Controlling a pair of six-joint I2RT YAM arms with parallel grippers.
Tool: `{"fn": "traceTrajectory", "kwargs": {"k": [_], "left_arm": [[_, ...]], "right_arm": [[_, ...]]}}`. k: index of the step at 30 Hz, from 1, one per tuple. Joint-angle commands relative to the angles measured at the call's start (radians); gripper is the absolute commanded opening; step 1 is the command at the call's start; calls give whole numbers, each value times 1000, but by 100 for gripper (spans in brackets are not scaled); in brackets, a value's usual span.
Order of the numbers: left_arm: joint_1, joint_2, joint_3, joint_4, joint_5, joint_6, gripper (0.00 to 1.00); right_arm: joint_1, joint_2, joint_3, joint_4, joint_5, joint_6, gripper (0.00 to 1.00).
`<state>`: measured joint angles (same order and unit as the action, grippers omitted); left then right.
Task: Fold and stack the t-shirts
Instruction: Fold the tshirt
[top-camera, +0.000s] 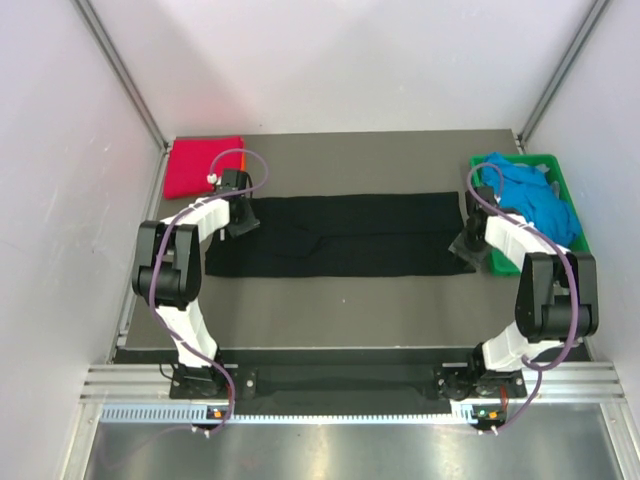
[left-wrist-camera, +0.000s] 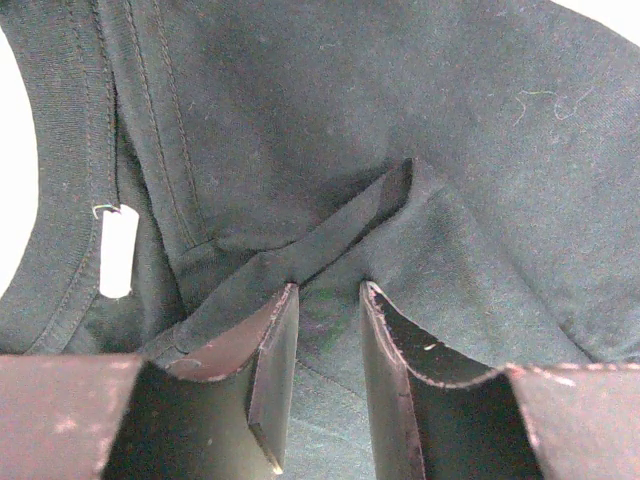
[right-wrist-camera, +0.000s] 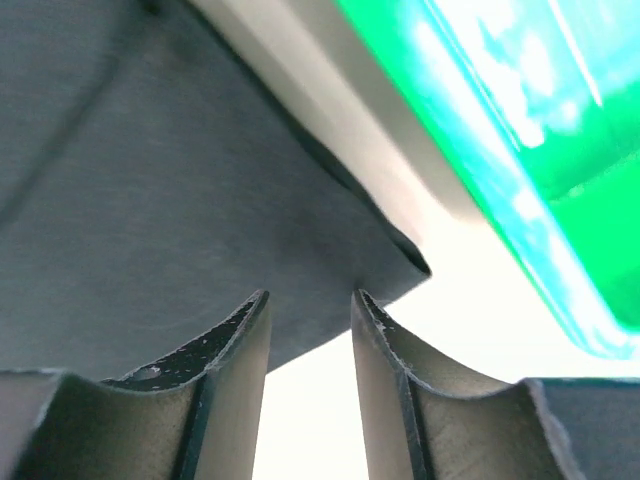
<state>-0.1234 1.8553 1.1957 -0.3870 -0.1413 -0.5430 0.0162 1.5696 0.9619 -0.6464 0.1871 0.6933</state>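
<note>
Rail (top-camera: 350, 384); black t-shirt (top-camera: 350, 236) on grey table (top-camera: 350, 312); white walls (top-camera: 350, 60).

Bare worktop (top-camera: 340, 305) gives a wide near strip and a narrower far strip, the black shirt (top-camera: 350, 235) spanning between; far corners blocked, magenta-red shirt (top-camera: 203, 165) left, green crate (top-camera: 535, 159) right, hard beside the right pincer (top-camera: 468, 243).
</note>
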Motion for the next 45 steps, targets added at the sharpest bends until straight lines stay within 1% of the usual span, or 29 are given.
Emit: {"fn": "traceTrajectory", "kwargs": {"k": [1,7,8,15,19,26,28,32,33,35,36,37,38,41,45], "left_arm": [[-4,18,16,30,16,2,36],[-4,7,-5,34,8,8,36],[-4,7,-8,34,5,9,36],[-4,8,-7,33,3,9,36],[-4,13,-4,34,6,8,36],[-4,21,-5,36,3,8,36],[-4,25,-4,37,3,6,36],[-4,33,4,33,2,6,36],[-4,35,2,34,5,5,36],[-4,35,4,37,14,5,36],[-4,36,2,39,17,5,36],[-5,36,2,42,19,3,36],[-7,38,5,42,22,3,36],[-15,45,7,53,25,-2,36],[-30,71,22,71,46,-3,36]], "right_arm": [[-9,-59,-40,40,69,100,39],[-9,-98,-60,25,124,126,40],[-39,-103,-61,19,130,130,40],[-50,-140,-94,28,166,144,39],[-53,-135,-120,54,134,153,39],[-53,-129,-170,94,146,175,38],[-53,-126,-190,111,159,176,35],[-55,-106,-206,126,167,175,27],[-55,-105,-209,128,172,175,20],[-55,-108,-215,128,181,175,14],[-55,-115,-218,125,195,169,6],[-55,-123,-221,123,202,167,1],[-55,-129,-222,119,209,163,0],[-56,-170,-244,110,229,153,0],[-56,-272,-308,77,221,170,0]]}}
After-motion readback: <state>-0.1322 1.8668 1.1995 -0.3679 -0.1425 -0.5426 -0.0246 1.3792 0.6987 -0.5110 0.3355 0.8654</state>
